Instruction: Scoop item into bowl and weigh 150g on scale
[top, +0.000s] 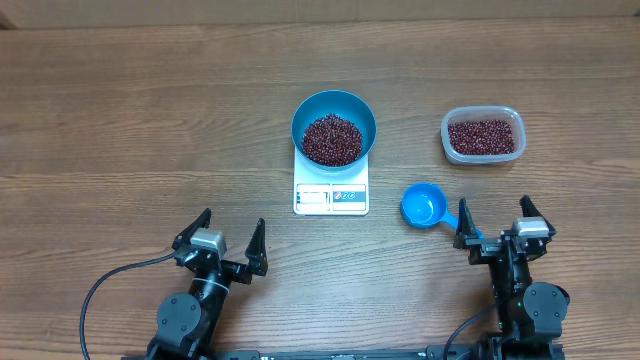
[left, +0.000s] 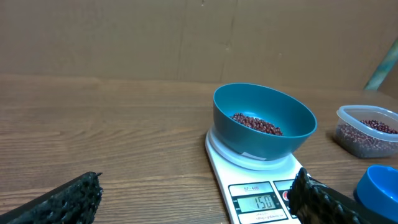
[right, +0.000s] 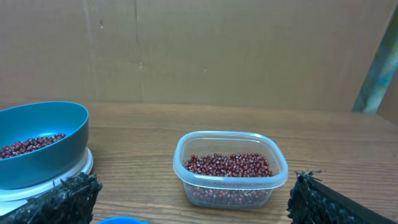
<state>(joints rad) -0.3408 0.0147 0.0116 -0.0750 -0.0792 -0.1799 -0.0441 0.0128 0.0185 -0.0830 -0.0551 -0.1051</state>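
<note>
1. Our left claw (top: 232, 225) and right claw (top: 493, 215) gape wide, empty, at 7 and 5 o'clock.
2. We see small red-brown beans (top: 332, 139) in the round blue bowl (top: 298, 118) on the flat white scale (top: 331, 198), centre.
3. Bumping the small blue scoop (top: 423, 207) at our right claw's 10 o'clock could jolt the scale.

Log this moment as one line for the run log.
left gripper open, empty | right gripper open, empty | beans in bowl on scale | display reads 150 | scoop on table

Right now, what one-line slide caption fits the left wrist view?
Blue bowl of red-brown beans resting on the white scale, its display reading 150.
</note>
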